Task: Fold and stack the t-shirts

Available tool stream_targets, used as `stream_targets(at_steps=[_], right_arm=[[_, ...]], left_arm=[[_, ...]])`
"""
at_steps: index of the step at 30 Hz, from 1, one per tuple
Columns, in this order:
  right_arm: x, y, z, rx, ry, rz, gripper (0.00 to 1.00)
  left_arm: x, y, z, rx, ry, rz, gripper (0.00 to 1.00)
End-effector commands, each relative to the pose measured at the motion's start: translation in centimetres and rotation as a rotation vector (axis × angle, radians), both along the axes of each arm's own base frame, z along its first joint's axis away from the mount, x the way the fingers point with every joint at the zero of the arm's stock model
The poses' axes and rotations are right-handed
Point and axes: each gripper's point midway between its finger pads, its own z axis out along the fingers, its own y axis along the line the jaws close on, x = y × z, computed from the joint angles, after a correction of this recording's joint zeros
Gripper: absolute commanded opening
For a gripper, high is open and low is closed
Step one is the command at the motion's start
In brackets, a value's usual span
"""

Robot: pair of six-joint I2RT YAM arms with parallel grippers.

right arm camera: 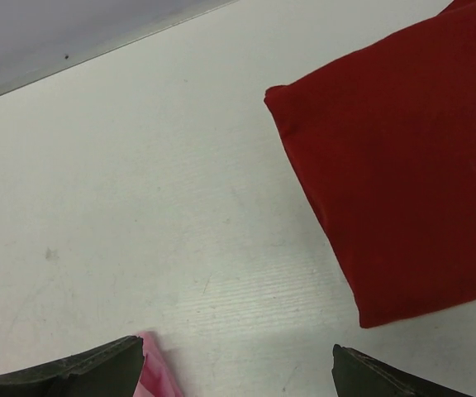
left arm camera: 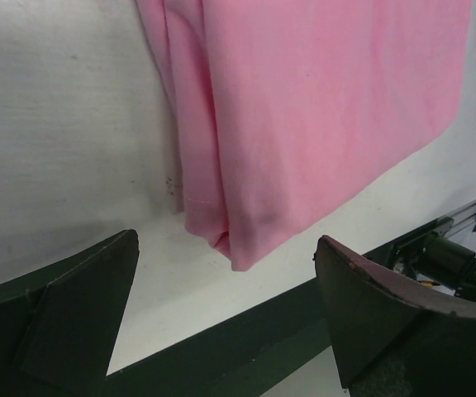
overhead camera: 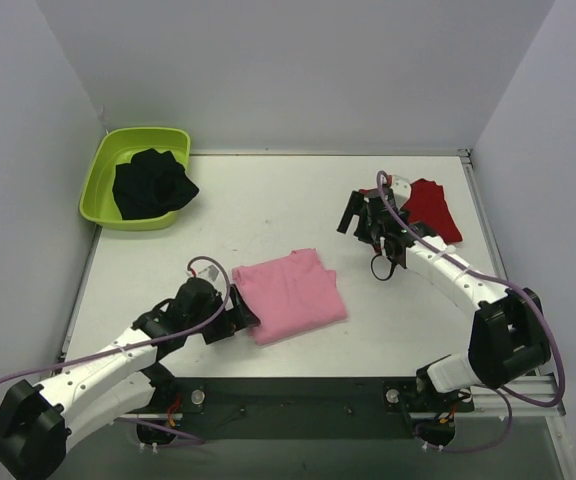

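Observation:
A folded light pink t-shirt (overhead camera: 288, 293) lies flat near the table's front middle. My left gripper (overhead camera: 238, 318) is open and empty right at its near left corner; in the left wrist view the pink t-shirt (left arm camera: 304, 116) ends just beyond the spread fingers (left arm camera: 81, 289). A folded deep red t-shirt (overhead camera: 433, 209) lies at the back right. My right gripper (overhead camera: 363, 222) is open and empty, above the bare table left of it. In the right wrist view the red t-shirt (right arm camera: 403, 174) lies at the right and a pink corner (right arm camera: 151, 368) shows at the bottom left.
A lime green tub (overhead camera: 136, 176) holding a black garment (overhead camera: 151, 184) stands at the back left corner. Grey walls close in the table on three sides. The dark front rail (overhead camera: 298, 395) runs between the arm bases.

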Motion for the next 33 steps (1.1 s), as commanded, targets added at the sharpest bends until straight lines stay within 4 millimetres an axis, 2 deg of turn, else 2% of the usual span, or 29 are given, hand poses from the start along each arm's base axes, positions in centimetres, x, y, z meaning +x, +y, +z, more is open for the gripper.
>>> stream_targets(at_steps=[1, 8, 18, 24, 28, 32, 33], right_arm=[[-0.7, -1.0, 0.3, -0.033, -0.023, -0.015, 1.00], [-1.6, -0.7, -0.1, 0.003, -0.023, -0.008, 1.00], [-3.0, -1.3, 0.4, 0.026, -0.052, -0.011, 1.00], [-3.4, -1.2, 0.1, 0.037, -0.044, -0.006, 1.00], [-3.1, -1.0, 0.3, 0.051, -0.060, -0.003, 1.00], [-3.1, -0.6, 0.0, 0.062, -0.049, 0.013, 1.00], [-3.1, -0.4, 0.1, 0.063, -0.049, 0.022, 1.00]], left_arm=[[-0.5, -1.7, 0.2, -0.065, 0.026, 0.043, 0.97], [-1.9, -3.2, -1.0, 0.002, 0.070, 0.056, 0.98], [-0.7, -2.9, -3.3, 0.118, 0.109, 0.146, 0.91], [-0.8, -2.5, -4.4, 0.121, 0.129, 0.178, 0.58], [-1.1, -1.9, -5.3, 0.141, 0.141, 0.189, 0.43], [-0.8, -1.5, -5.6, 0.146, 0.121, 0.204, 0.00], [-0.8, -1.4, -5.6, 0.145, 0.116, 0.205, 0.00]])
